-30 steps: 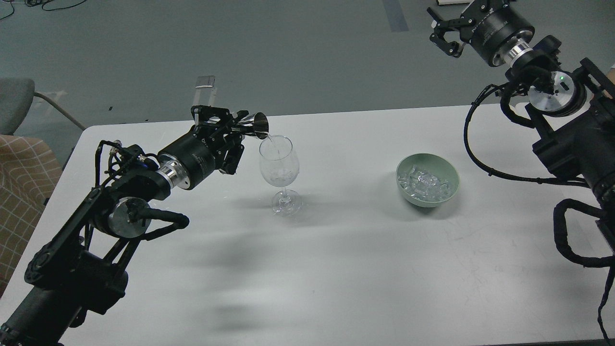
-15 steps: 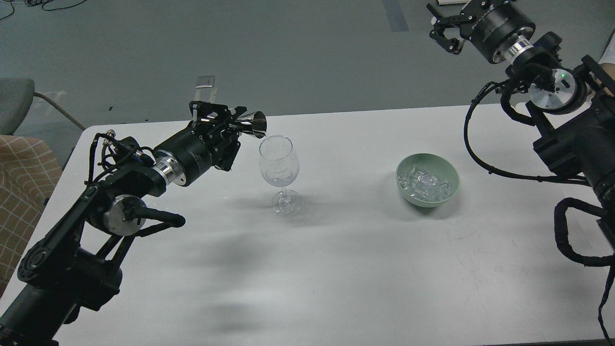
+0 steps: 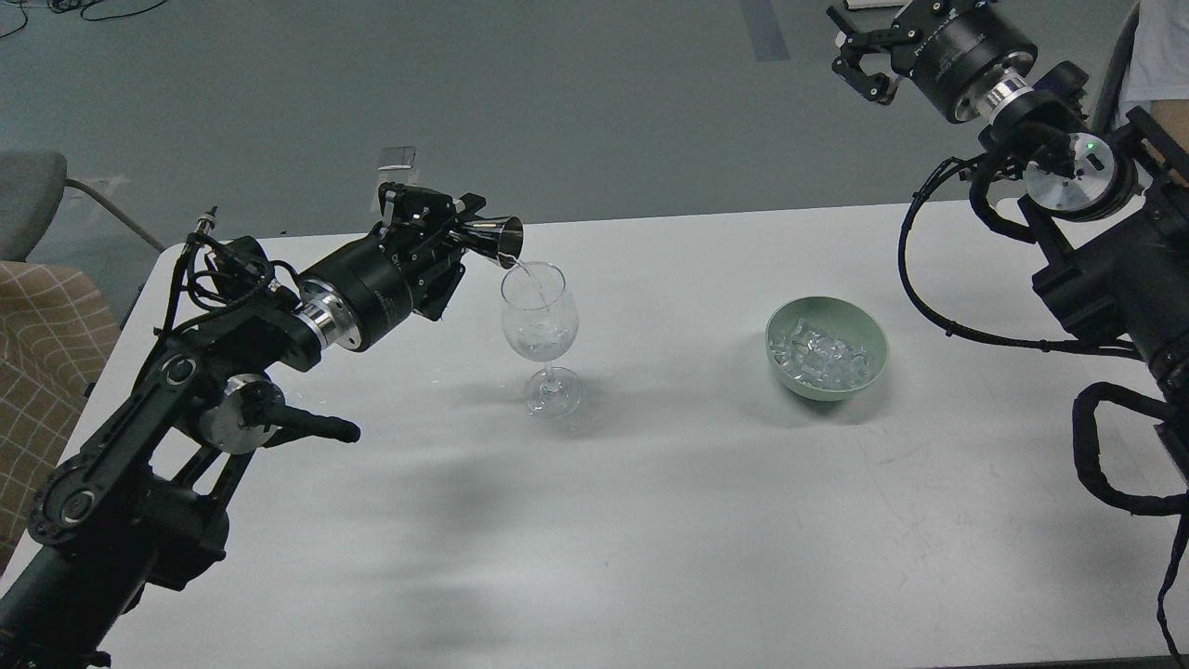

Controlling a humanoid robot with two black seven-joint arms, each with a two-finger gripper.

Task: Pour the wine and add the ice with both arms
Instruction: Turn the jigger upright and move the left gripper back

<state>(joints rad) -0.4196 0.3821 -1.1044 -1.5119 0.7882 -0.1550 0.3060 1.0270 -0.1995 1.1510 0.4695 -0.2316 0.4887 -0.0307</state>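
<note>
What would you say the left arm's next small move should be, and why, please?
Probably hold the tilt a moment longer: the left gripper has the metal measuring cup tipped over the wine glass, and a thin stream is running into it.

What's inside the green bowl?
The green bowl holds a pile of clear ice chunks, heaped toward its middle. Whatever lies under the pile, at the bottom, is covered, so any meltwater there cannot be seen.

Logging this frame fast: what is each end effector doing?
Left end effector: closed on the metal measuring cup.
Right end effector: open, empty.
</note>
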